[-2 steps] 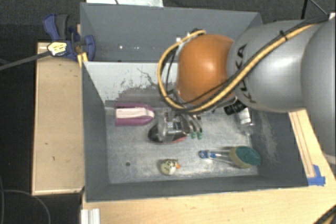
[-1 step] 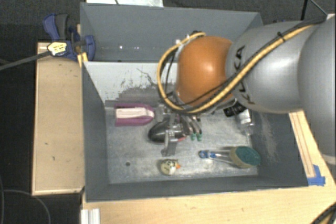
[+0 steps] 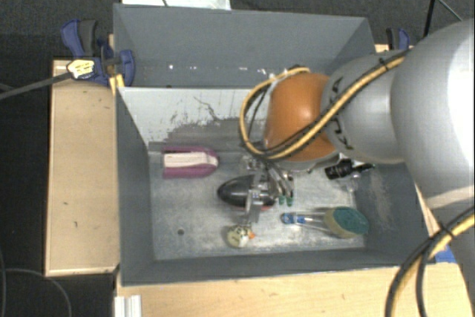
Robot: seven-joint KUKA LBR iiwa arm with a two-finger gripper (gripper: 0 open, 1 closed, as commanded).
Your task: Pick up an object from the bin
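My gripper (image 3: 261, 188) hangs under the arm's orange cover near the middle of the bin floor. It sits right against a black oval object (image 3: 234, 191), which lies just to its left. A small yellowish-white thing (image 3: 239, 235) lies on the floor just below the gripper, near the front wall. To the right rests a brush with a round teal head and a blue handle (image 3: 332, 220).
A purple and white block (image 3: 190, 162) lies at the back left of the floor. A small black item (image 3: 346, 169) sits at the right, partly under the arm. The arm covers the right back of the bin.
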